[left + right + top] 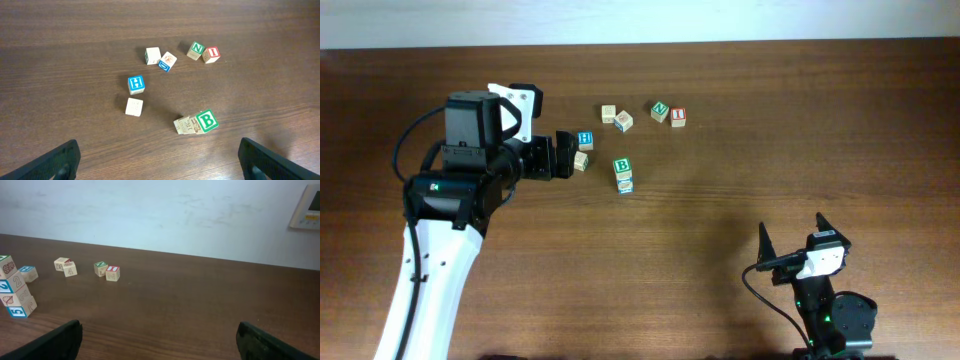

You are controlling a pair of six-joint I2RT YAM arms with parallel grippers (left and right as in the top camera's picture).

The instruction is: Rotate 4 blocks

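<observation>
Dark wood tabletop [740, 190] runs back to a pale wall [150, 215], and your blocks [624, 121] are scattered toward the far edge, left of the middle.

Your left claw [570, 155] is released, with its jaws spread wide and nothing between them. It points at the H block [585, 139], which sits just off one fingertip, and at a plain-faced block [581, 160] just beside it. Your right claw [791, 226] is also spread and empty. It is parked by the near edge toward the right corner, well apart from every block.

The B block [622, 166] sits near those two on the side facing the near edge, touching another block [624, 184]. In the right wrist view that cluster looks like a leaning pile, and you can't tell how many blocks it holds. The N block [660, 110] and the I block [678, 118] touch each other close to the far edge.

Watch three things:
- **Catching two blocks:** with the jaws this wide, closing on the H block could also catch the plain-faced one and drag both.
- **Toppling the pile:** a nudge to the B block could bring it down and scatter its neighbours.
- **Touching pairs:** turning one block of a pair will likely swing its partner too.

There are more than four blocks on the tabletop, so you could easily turn the wrong one. Settle on your four first.
</observation>
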